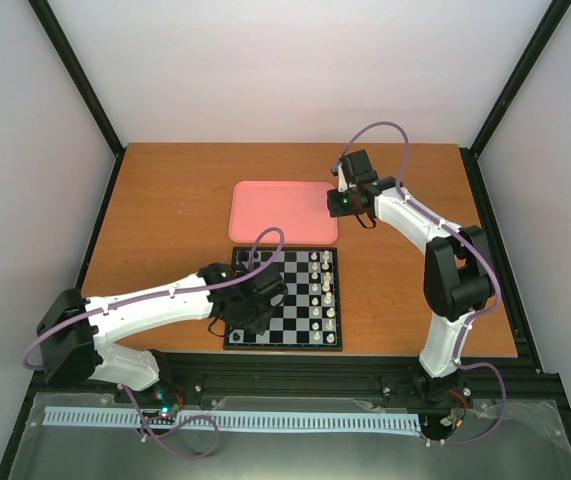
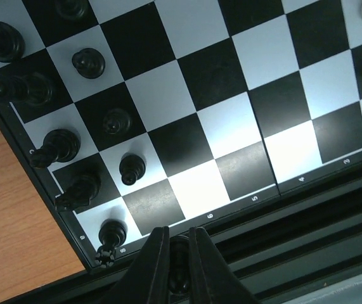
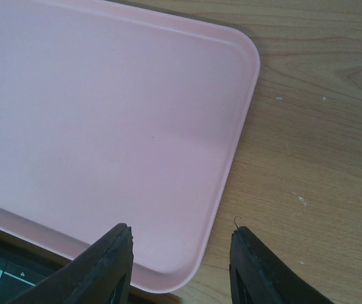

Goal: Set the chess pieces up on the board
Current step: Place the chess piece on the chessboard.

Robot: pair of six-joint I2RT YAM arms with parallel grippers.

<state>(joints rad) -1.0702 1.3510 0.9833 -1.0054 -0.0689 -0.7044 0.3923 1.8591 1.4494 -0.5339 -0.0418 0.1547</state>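
— Where are the chess pieces (image 2: 132, 168) sitting?

— The black ones are standing on the board (image 1: 287, 300), down its left side as the arms face it. The taller figures are lining the border and the pawns are standing just inside them. The white pieces (image 1: 325, 295) are lining the opposite side, with bare squares lying between the two camps.

— Why is the left arm (image 1: 155, 305) reaching over that near corner?

— I'm guessing it's because of a gap. The pawn line is stopping one short: the dark square (image 2: 152, 206) beside the corner piece is showing nothing on it. The left jaws are hanging at the board's near edge, roughly in line with that square.

— Are they carrying anything?

— They're pressing on something, with only a slim gap. Something small and dark is showing in the slit between them. It may be the missing pawn, but I'm not able to tell.

— And the right arm (image 1: 435, 240)?

— It's hovering well apart from the board, at a corner of the pink tray (image 3: 104, 126), half over the tray and half over the desk (image 3: 320, 158). The right jaws are standing about halfway apart with nothing between them. I'm seeing no piece on the stretch of tray beneath, so I'm judging that it's simply waiting out of the way.

— So the job is nearing its end?

— It's looking that way to me. That corner is calling for a straight, careful descent, since the neighbouring pieces are standing so close.
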